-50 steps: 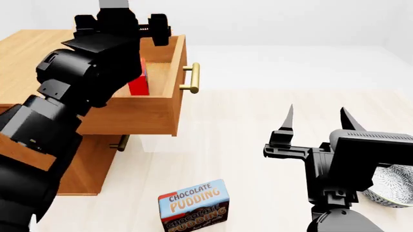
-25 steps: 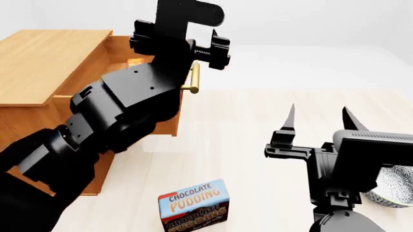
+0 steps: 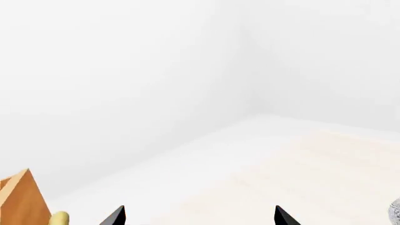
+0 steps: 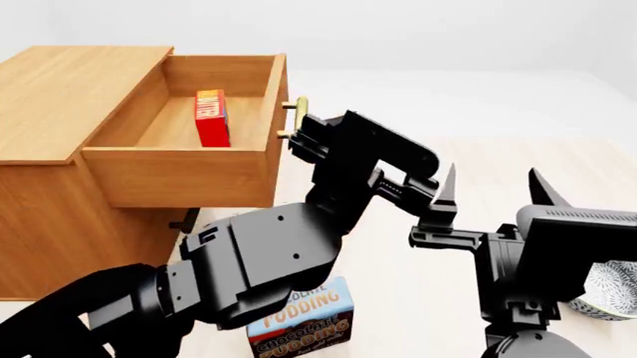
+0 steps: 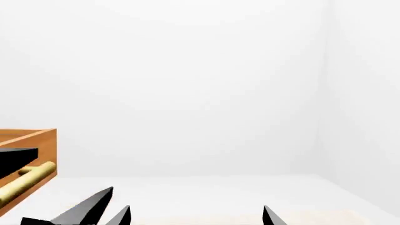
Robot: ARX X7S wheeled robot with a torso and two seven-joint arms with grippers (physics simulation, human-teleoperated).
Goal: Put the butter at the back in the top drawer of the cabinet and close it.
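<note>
The cabinet (image 4: 60,97) stands at the left of the head view with its top drawer (image 4: 184,177) pulled out. The butter (image 4: 210,118) stands upright on the drawer floor, about mid-drawer. My left gripper (image 4: 353,160) is open and empty, just outside the drawer front, beside its brass handle (image 4: 297,108). In the left wrist view its fingertips (image 3: 117,216) are spread wide, with a drawer corner (image 3: 18,201) at the edge. My right gripper (image 4: 490,190) is open and empty, right of the left gripper. The right wrist view shows the handle (image 5: 25,180).
A Chocolate Pudding box (image 4: 303,321) lies on the floor in front, partly hidden by my left arm. A patterned bowl (image 4: 609,287) sits at the right edge behind my right arm. A lower drawer's handle (image 4: 185,221) shows under the open drawer.
My left arm has swung out from over the drawer, to the right and down, to beside the drawer handle. The butter now shows uncovered in the drawer. The right arm has not moved.
</note>
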